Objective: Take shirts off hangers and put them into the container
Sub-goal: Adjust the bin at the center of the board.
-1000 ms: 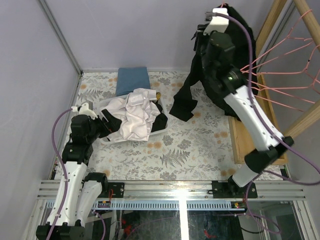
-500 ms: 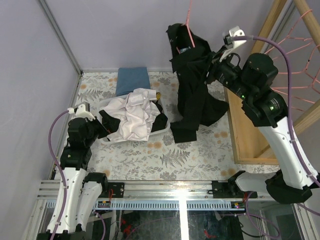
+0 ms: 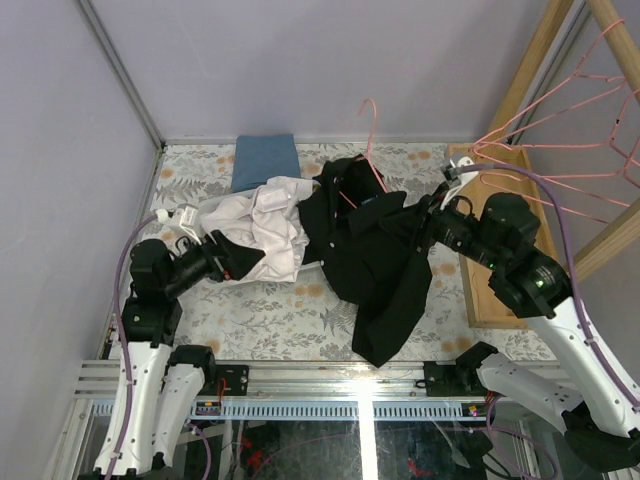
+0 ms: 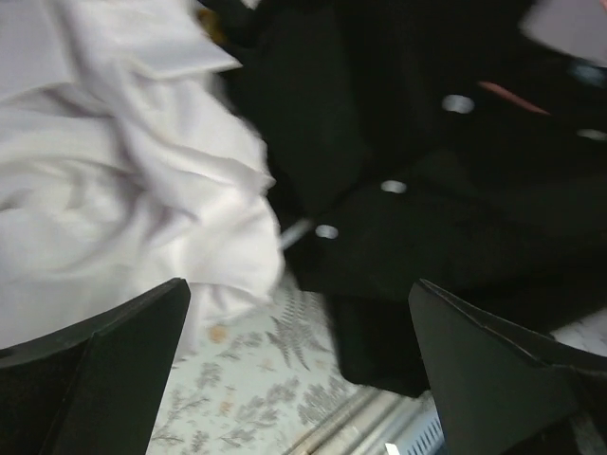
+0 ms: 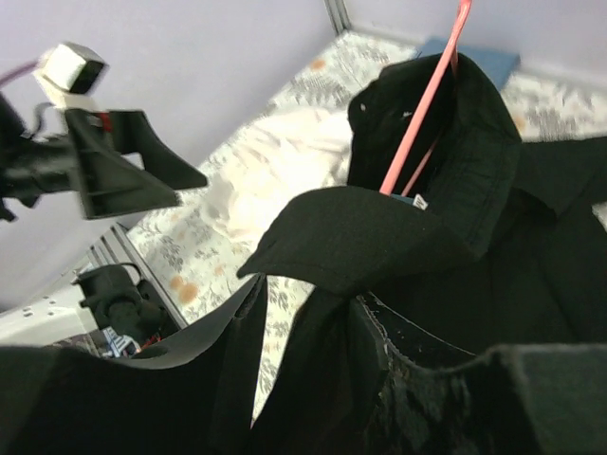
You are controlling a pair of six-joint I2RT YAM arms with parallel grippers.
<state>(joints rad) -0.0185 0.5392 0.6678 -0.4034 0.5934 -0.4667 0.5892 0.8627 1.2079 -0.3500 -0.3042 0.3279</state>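
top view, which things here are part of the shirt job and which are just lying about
Job: black shirt, pink hanger in it, white shirt, spare hangers on the right.
Lying about: blue cloth, wooden tray, wooden frame.

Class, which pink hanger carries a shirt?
The hanger inside the black shirt mid-table, hook poking up; the others hang bare at the right.

Nothing legible shows; the small tag (image 5: 418,201) inside the black shirt (image 5: 493,284) collar is unreadable.
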